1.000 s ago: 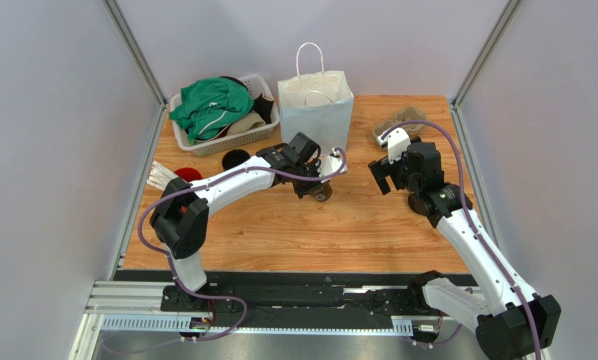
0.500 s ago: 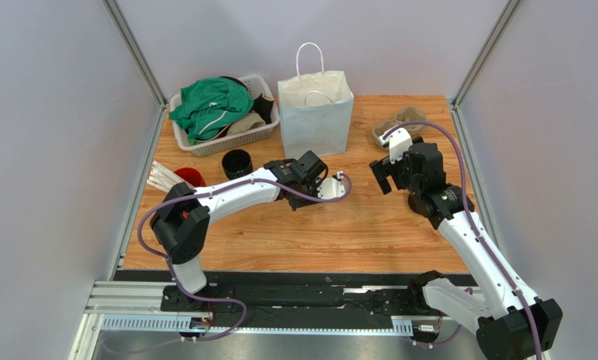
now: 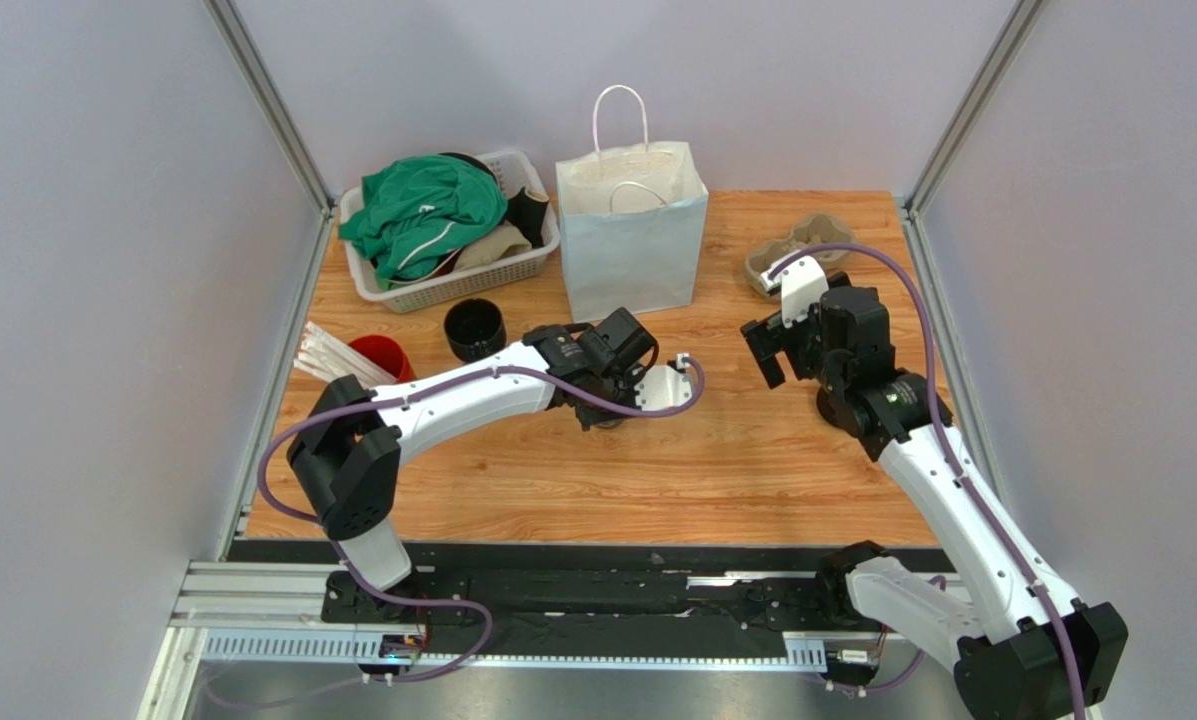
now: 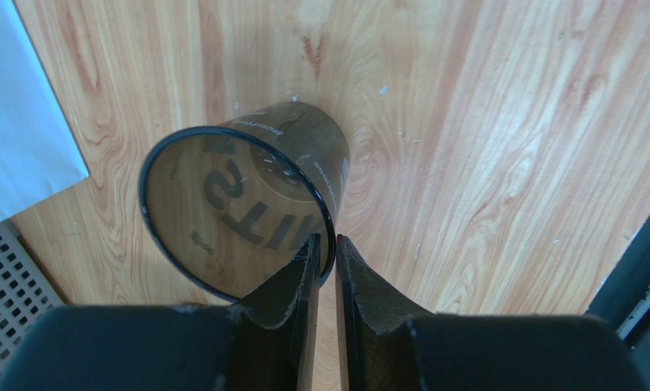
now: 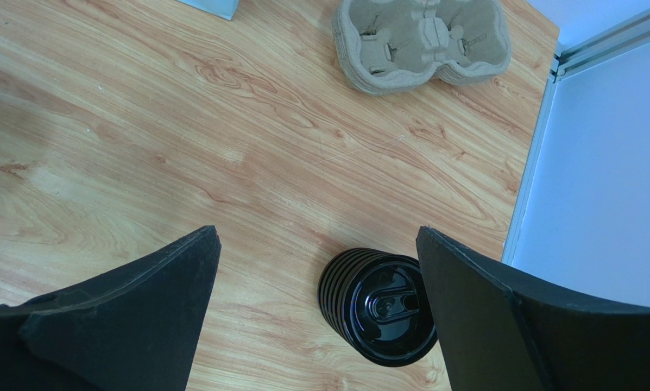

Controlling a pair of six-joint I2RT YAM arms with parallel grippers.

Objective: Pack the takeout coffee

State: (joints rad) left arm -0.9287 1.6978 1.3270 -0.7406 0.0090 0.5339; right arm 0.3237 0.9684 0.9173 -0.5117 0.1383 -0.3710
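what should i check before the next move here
1. Grip of the left gripper: shut on the rim of the open dark cup: ok.
2. That cup resting on the table: cannot tell.
3. The right gripper open for a grasp: ok.
4. The stack of black lids centred between its fingers: not ok, it sits near one finger.
5. Lid on the dark cup: not ok, it is still open.
6. The paper bag upright, mouth open: ok.

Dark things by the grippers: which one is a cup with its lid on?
Neither: the ribbed thing below the open right gripper is a stack of lids; the smooth cup pinched at its rim by the left gripper is lidless.
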